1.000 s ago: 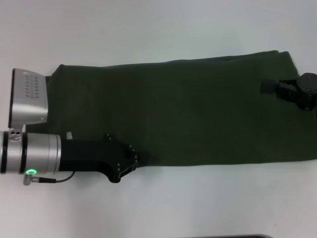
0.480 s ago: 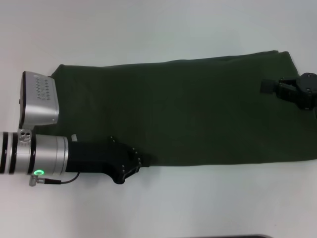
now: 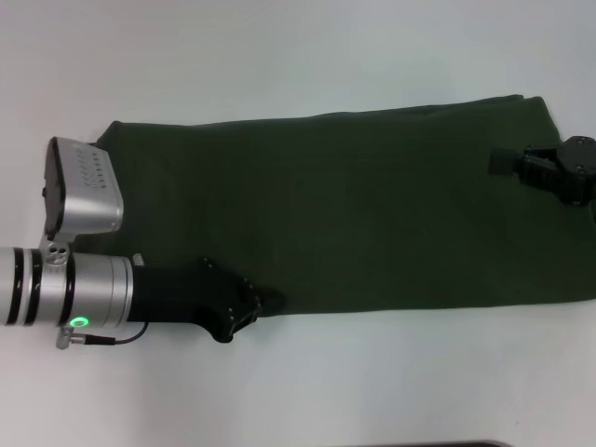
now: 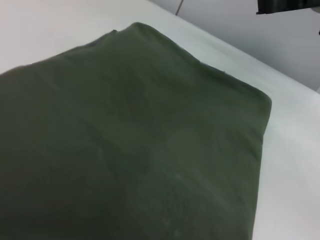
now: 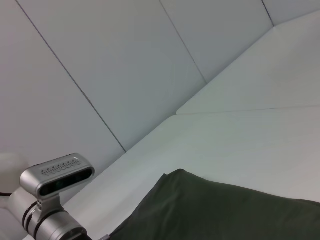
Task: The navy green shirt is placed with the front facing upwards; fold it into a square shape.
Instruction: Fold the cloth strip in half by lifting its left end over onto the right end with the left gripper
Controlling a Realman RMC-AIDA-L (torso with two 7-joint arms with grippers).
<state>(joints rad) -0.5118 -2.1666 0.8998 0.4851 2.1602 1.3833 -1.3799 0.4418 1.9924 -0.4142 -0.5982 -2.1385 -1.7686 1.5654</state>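
Navy green shirt (image 3: 345,209) flat between pincers; left pincer (image 3: 265,303) at near hem, right pincer (image 3: 507,163) over right end; grips unclear.

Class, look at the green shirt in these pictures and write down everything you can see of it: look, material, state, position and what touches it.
The green shirt is dark olive, a soft matte cloth like cotton, already folded into a long band with no lettering or label showing. It lies flat across the white table, its right end running past the head view's edge. The left end effector is at its near edge a little left of the middle; the right end effector is over its right end. Whether either grips the cloth cannot be told.
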